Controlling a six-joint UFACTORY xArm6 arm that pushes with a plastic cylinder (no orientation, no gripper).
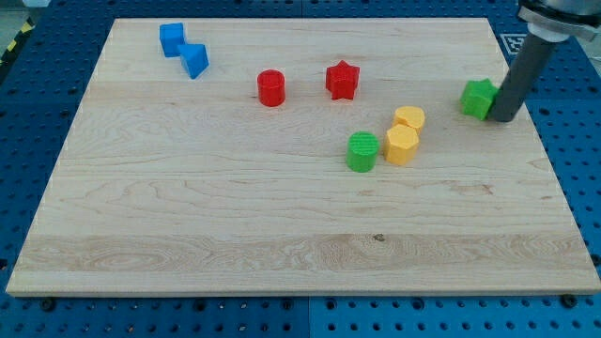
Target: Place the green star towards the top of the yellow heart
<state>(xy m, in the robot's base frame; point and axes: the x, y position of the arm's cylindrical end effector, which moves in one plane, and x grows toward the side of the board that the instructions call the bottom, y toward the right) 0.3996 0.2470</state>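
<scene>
The green star (479,98) lies near the board's right edge, in the upper part. My tip (502,119) stands just to the star's right and seems to touch it. Two yellow blocks sit left of the star and a little lower. The upper one looks like the yellow heart (409,118). The lower one looks like a yellow hexagon (402,145) and touches it. The star is apart from the heart, up and to its right.
A green cylinder (362,151) sits just left of the yellow hexagon. A red star (342,80) and a red cylinder (270,87) lie at the upper middle. Two blue blocks (172,39) (195,60) sit at the upper left. The wooden board (235,216) rests on a blue perforated table.
</scene>
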